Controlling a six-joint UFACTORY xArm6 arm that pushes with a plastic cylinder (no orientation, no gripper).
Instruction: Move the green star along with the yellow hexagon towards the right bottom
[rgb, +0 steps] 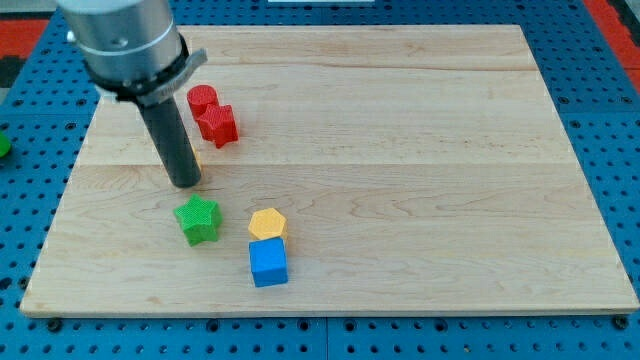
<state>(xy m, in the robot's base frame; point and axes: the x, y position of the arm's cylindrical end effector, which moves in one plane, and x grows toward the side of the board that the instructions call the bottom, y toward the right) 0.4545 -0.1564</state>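
Observation:
The green star (198, 219) lies on the wooden board (420, 180) at the lower left of the middle. The yellow hexagon (267, 224) sits a little to its right, touching the top of a blue cube (268, 263). My tip (184, 183) is just above the green star, slightly to its left, with a small gap between them. The dark rod rises from there to the grey arm at the view's top left.
A red cylinder (202, 99) and a red star (217, 124) sit together right of the rod, near the top left. A small yellowish piece (197, 165) peeks out behind the rod. Blue pegboard (600, 120) surrounds the board.

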